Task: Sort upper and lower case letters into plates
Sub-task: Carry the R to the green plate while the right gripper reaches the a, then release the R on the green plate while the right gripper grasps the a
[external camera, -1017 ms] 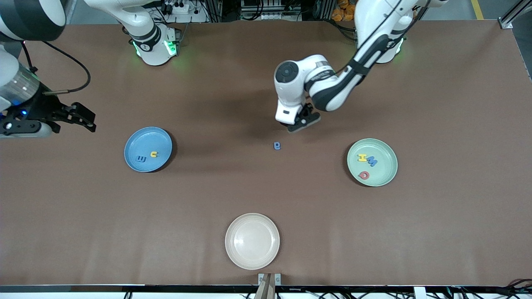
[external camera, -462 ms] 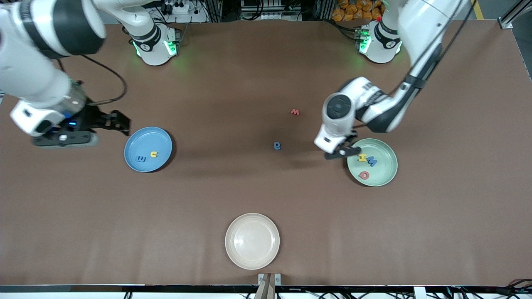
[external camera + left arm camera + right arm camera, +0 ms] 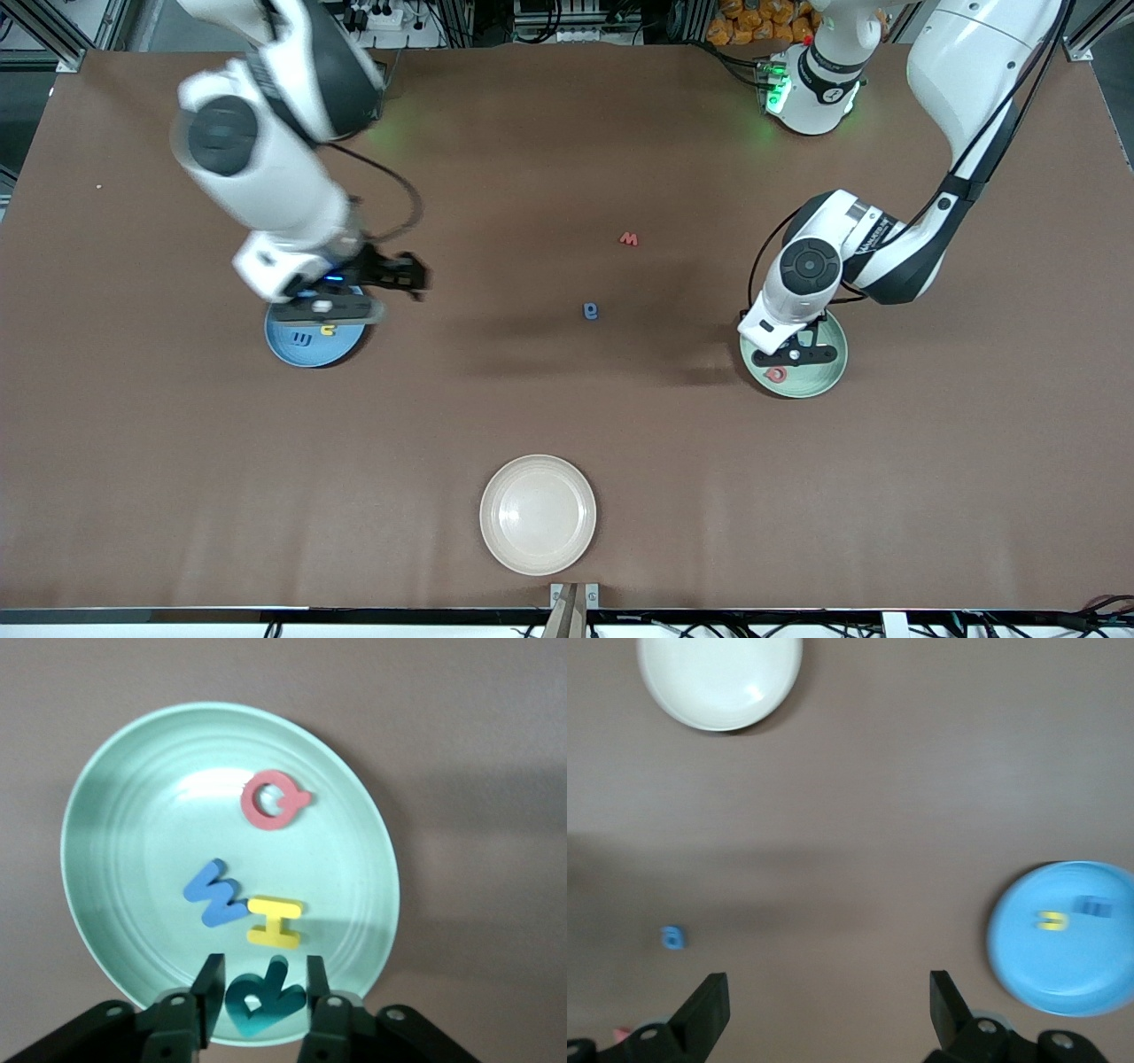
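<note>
My left gripper (image 3: 791, 354) hangs over the pale mint plate (image 3: 826, 377) and is shut on a teal R (image 3: 261, 1001), whose sides meet both fingers. On that mint plate (image 3: 115, 815) lie a red Q-like letter (image 3: 273, 800), a blue M (image 3: 213, 895) and a yellow H (image 3: 275, 921). My right gripper (image 3: 403, 276) is open and empty beside the blue plate (image 3: 288, 352), which holds a blue letter (image 3: 302, 338) and a yellow u (image 3: 329, 330). A blue a (image 3: 591, 311) and a red w (image 3: 629, 238) lie loose mid-table.
A cream-white plate (image 3: 538, 514) sits empty near the front camera, at the table's middle. The right wrist view shows it (image 3: 719, 678) with the blue plate (image 3: 1099, 974) and the blue a (image 3: 673, 937). Bare brown tabletop surrounds the loose letters.
The left arm swung from mid-table to over the mint plate, uncovering the red w. The right arm moved from its end of the table to the blue plate.
</note>
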Tool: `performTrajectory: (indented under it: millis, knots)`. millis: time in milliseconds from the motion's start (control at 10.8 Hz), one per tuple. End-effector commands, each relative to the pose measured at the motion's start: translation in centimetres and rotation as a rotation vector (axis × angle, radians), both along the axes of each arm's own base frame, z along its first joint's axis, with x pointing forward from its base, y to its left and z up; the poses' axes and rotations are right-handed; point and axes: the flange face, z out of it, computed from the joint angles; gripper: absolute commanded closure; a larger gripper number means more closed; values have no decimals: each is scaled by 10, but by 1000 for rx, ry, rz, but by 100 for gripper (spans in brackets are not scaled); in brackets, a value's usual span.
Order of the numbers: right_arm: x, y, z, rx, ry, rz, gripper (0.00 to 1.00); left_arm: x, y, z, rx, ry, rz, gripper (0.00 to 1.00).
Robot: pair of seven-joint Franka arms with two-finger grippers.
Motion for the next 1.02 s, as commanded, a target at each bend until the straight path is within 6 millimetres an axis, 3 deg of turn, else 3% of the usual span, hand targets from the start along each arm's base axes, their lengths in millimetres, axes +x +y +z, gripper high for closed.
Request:
performTrajectory:
  millis: [0, 277, 370, 555, 740, 925]
  knots:
    - [-8, 66, -42, 46, -4, -63, 0, -5, -4, 3, 16, -10, -28, 0]
    - [-42, 150, -98, 22, -48, -67, 0, 1, -4, 11, 12, -24, -38, 0]
    - [-52, 183, -118, 6, -60, -40, 0, 9, -3, 20, 5, -38, -75, 0]
    - [-72, 231, -159, -34, -75, 14, 0, 44, 10, 51, -21, -75, -178, 0]
    - [-68, 238, -191, -58, -86, 69, 0, 61, 26, 71, -11, -96, -167, 0]
    - [-72, 245, -212, -56, -80, 138, 0, 93, 34, 130, 14, -110, -119, 0]
